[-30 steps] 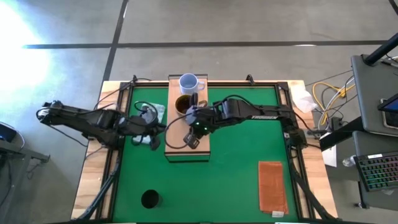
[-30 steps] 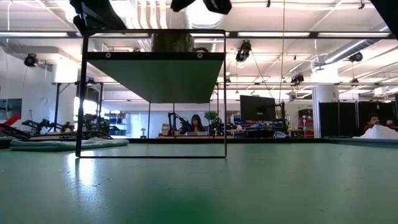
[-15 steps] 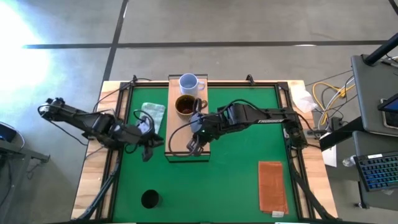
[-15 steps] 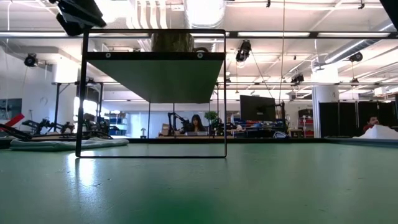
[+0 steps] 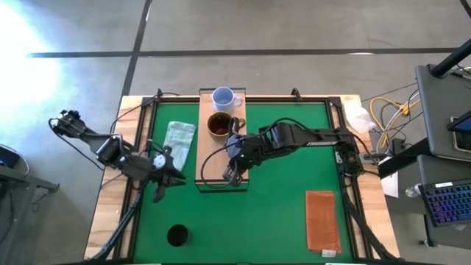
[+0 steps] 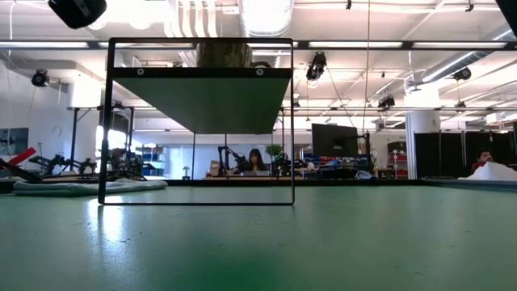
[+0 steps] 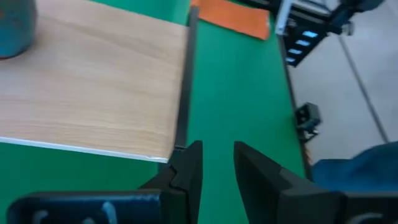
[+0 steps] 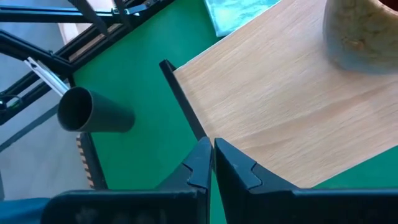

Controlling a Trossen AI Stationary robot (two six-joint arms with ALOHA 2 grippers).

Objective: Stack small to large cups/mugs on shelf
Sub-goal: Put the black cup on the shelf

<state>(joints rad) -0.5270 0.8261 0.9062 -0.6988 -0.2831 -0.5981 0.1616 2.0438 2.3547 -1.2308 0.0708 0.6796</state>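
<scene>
Green-topped table (image 5: 287, 213) with a long rectangular light-wood shelf (image 5: 213, 162) standing on it, plain plank top. Pale blue-white handled mug (image 5: 224, 97) sits upright at the far end of the shelf top, inside looks pale, nothing seen in it. Just beside it, nearer the middle of the plank, a brown handled mug with a dark inside (image 5: 219, 124) stands upright; contents cannot be told. Small black handleless cup (image 5: 177, 235) stands on the table near the front edge on the left side, well apart from the shelf, dark inside, contents cannot be told; the right wrist view shows it past the shelf corner (image 8: 93, 112). Right gripper (image 5: 232, 175) hovers over the near end of the shelf top, jaws nearly closed with only a thin gap, holding nothing; brown mug at the edge of its wrist view (image 8: 364, 34). Left gripper (image 5: 163, 184) is over the table just left of the shelf's near end, jaws a little apart, narrow gap, empty; its wrist view shows the plank (image 7: 93, 87) and green table beyond. Folded pale green cloth (image 5: 177, 140) lies on the table beside the shelf's left side. Flat reddish-brown rectangular mat (image 5: 322, 221) lies on the table at front right, well apart from the shelf.
</scene>
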